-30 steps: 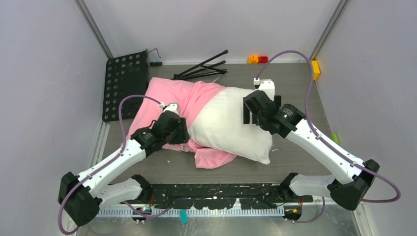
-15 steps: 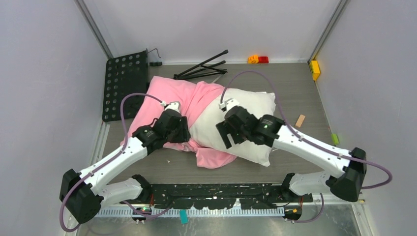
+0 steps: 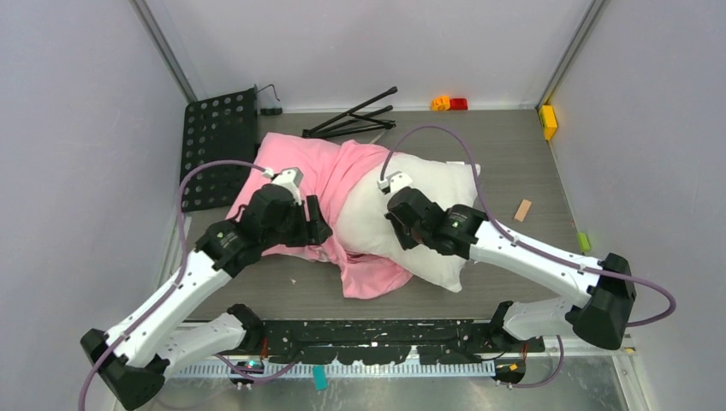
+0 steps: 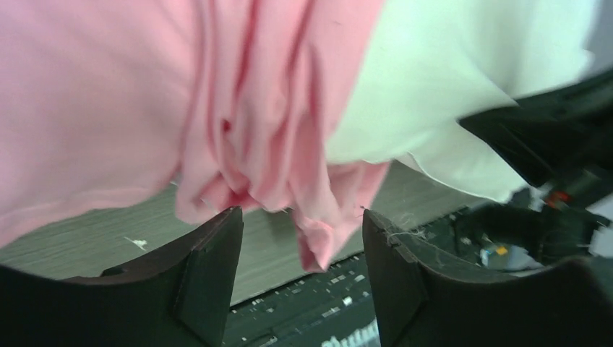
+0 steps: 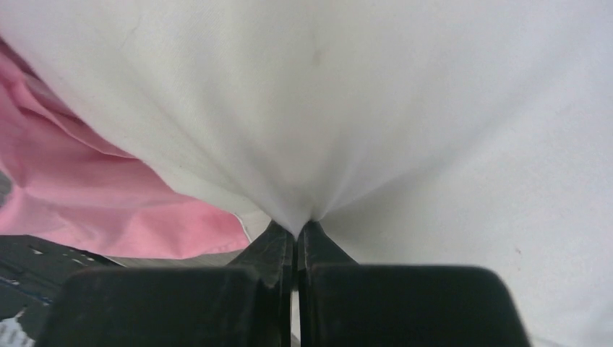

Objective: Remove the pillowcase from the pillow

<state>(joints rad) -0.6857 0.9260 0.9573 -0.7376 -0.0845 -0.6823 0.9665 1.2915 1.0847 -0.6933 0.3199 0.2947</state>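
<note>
Since 0.5 s ago your right gripper [image 5: 296,228] has come down and now pinches the pillow [image 3: 428,184] skin, jaws closed. Left gripper [image 4: 300,215] is wide open and holds nothing, with the pillowcase [image 3: 295,163] bunched above it. The pillow is on the table [image 3: 514,154] centre, long axis left-right, bare end right. A tripod [image 3: 351,120] lies just beyond.

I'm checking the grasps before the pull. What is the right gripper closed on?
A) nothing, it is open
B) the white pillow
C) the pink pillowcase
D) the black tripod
B: in the right wrist view the right gripper is shut on a puckered fold of the white pillow, with the pink pillowcase off to one side.
</note>
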